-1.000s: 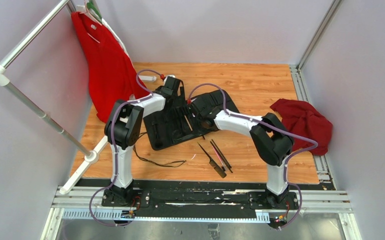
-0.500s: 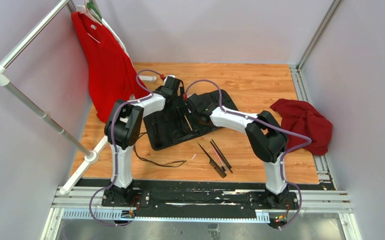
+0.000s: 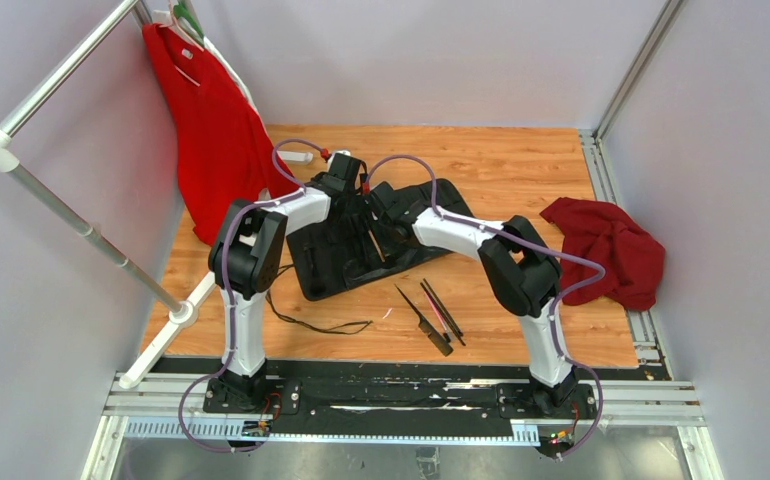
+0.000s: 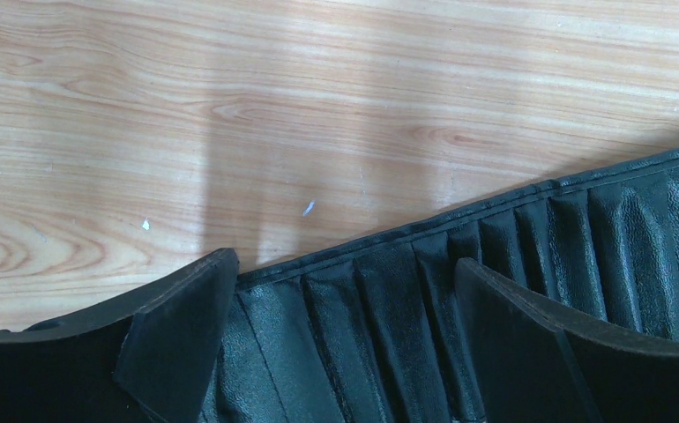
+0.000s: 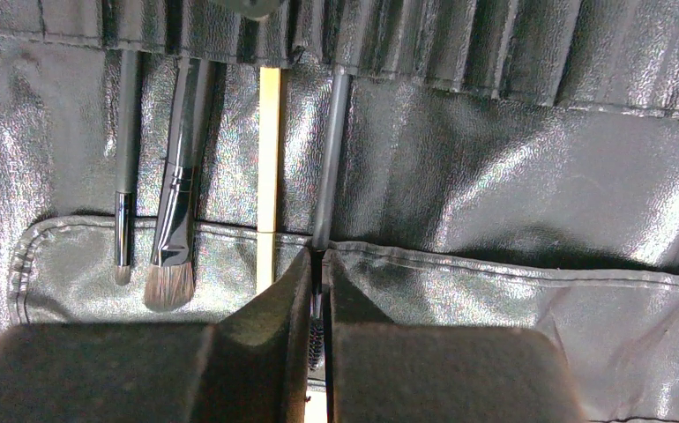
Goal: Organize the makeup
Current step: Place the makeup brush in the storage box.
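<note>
Since a second ago the right arm (image 3: 506, 265) has swung leftward, its wrist reaching farther over the black roll-up case (image 3: 326, 270), while the left arm (image 3: 251, 250) and all the loose things have stayed put. From above, the one case lies open on the counter (image 3: 521, 170), and the left gripper (image 3: 349, 192) and right gripper (image 3: 383, 200) sit close together over its far part. Three loose tools lie on bare wood nearer the arm bases than the case: one comb-like tool (image 3: 424, 320) and two thin sticks (image 3: 444, 312) just beside it, one showing pink. One thin black cord (image 3: 311, 322) loops to their left. One crumpled red cloth (image 3: 606, 250) lies at the right edge, and one red garment (image 3: 211, 130) hangs from the white rack (image 3: 61, 200) on the left. At the left wrist, the two fingers (image 4: 182, 339) stand spread with nothing between them, over the case's pleated slots where its edge meets the wood. At the right wrist, the two fingers (image 5: 265, 326) are pressed together, pinching one thin black wand (image 5: 332, 150) near its bristly tip, its handle running up into a slot. Left of it, three more tools sit in the case: one pale stick (image 5: 269, 150), one flat brush (image 5: 173, 238) and one fine-tipped brush (image 5: 124, 194).
</note>
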Controlling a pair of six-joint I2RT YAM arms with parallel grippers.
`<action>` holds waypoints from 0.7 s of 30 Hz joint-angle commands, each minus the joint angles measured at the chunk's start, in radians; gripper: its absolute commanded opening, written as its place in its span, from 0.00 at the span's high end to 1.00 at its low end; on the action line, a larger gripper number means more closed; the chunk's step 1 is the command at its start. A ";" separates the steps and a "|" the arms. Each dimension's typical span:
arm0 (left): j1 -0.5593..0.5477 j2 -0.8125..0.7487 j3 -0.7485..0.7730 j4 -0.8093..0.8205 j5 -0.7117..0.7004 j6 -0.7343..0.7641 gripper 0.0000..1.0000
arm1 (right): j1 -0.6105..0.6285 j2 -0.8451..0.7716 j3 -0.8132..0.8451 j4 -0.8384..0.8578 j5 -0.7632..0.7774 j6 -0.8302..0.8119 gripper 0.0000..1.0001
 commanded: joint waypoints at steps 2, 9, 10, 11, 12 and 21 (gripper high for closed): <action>0.001 0.026 -0.041 -0.088 0.049 -0.014 0.01 | -0.017 0.036 0.041 -0.001 -0.008 -0.022 0.99; 0.001 0.034 -0.037 -0.087 0.049 -0.016 0.01 | -0.025 0.059 0.079 0.000 -0.013 -0.035 0.99; 0.002 0.035 -0.036 -0.087 0.051 -0.016 0.01 | -0.026 0.063 0.084 -0.001 -0.013 -0.037 0.99; 0.002 0.036 -0.036 -0.088 0.051 -0.016 0.01 | -0.027 0.065 0.091 0.000 -0.014 -0.037 0.99; 0.002 0.036 -0.038 -0.088 0.051 -0.016 0.01 | -0.029 0.066 0.095 -0.001 -0.015 -0.040 0.97; 0.001 0.039 -0.031 -0.094 0.043 -0.014 0.01 | -0.029 0.012 0.075 -0.002 0.004 -0.042 0.63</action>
